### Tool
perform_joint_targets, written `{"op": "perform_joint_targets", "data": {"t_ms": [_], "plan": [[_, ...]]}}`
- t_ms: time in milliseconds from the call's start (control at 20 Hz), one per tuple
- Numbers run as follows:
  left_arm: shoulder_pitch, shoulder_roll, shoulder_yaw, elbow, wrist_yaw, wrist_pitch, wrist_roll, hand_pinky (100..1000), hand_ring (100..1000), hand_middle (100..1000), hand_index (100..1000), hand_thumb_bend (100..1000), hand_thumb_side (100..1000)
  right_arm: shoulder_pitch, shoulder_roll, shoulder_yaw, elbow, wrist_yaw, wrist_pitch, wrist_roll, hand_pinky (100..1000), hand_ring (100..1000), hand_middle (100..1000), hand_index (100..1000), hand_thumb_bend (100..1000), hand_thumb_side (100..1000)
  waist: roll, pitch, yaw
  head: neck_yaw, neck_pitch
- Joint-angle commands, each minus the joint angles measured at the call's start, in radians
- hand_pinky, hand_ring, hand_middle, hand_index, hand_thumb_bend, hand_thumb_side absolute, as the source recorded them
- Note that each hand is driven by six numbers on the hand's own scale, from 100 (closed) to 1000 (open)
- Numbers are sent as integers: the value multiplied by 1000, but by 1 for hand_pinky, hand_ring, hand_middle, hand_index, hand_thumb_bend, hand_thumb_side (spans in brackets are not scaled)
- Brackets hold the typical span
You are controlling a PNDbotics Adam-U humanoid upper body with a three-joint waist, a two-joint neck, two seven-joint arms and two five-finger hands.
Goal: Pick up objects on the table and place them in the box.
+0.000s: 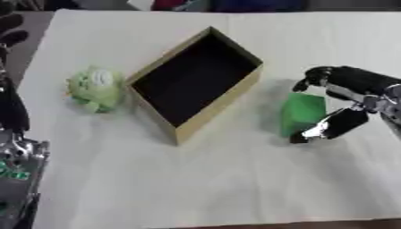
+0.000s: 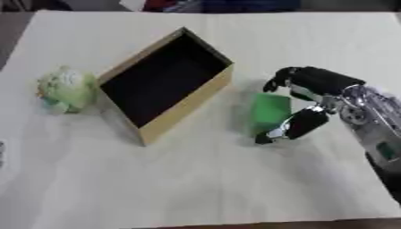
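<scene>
The table (image 1: pixel 235 188) carries a pale, matte cloth-like covering with faint creases. A dragged object may catch on it and pull it, which would shift the other items.

The box (image 2: pixel 188 105) sits at mid-table, turned diagonally. It is open-topped, rectangular and thin-walled, tan outside and dark inside, and appears to be cardboard. It holds nothing that can be seen. Its walls look light. A descending hand that clips the rim may push or tip the box, and the near right wall stands just beside the green block.

The right hand (image 2: pixel 313 100) is black with silver links. It brackets the green block (image 2: pixel 270 112). The fingers (image 2: pixel 283 78) curl over the block's far upper side and the thumb (image 2: pixel 291 127) lies at its near lower edge. Closure is incomplete, and contact on the hidden side cannot be confirmed. The block is rectangular, smooth-faced and right of the box. A grip on one corner may let it pivot and slip during the lift.

The plush toy (image 1: pixel 95 88) is pale green and white, rounded and soft. It lies left of the box. It will likely deform when grasped.

The left hand (image 1: pixel 12 112) shows at the left edge. Its finger state cannot be determined.
</scene>
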Motion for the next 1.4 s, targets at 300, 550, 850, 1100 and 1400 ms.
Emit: {"op": "perform_joint_targets", "data": {"t_ms": [300, 550, 850, 1100, 1400], "plan": [[-11, 5, 2, -16, 0, -3, -6, 716, 738, 707, 808, 254, 1000, -8, -10, 0, 16, 17, -11, -18, 940, 961, 710, 833, 697, 644, 1, -19, 1, 0, -10], [-11, 4, 1, -16, 0, -2, -8, 716, 739, 705, 805, 251, 1000, -6, -17, 7, -22, -29, -16, 6, 929, 940, 682, 830, 452, 659, 0, -20, 0, 2, -12], [-11, 3, 2, -16, 0, -3, -9, 716, 739, 704, 804, 252, 1000, -5, -37, -4, -93, -99, 3, 48, 922, 929, 661, 822, 312, 659, -3, -23, -1, 5, -13], [-12, 3, 1, -16, 0, -3, -11, 716, 739, 704, 803, 251, 1000, -14, -50, -17, -130, -134, 29, 63, 918, 927, 641, 811, 220, 414, -6, -27, -1, 6, -17], [-12, 3, 1, -16, 0, -4, -12, 716, 739, 703, 802, 252, 998, -39, -51, -32, -162, -182, 46, 72, 923, 928, 634, 814, 100, 180, -8, -32, 1, 7, -16]]}}
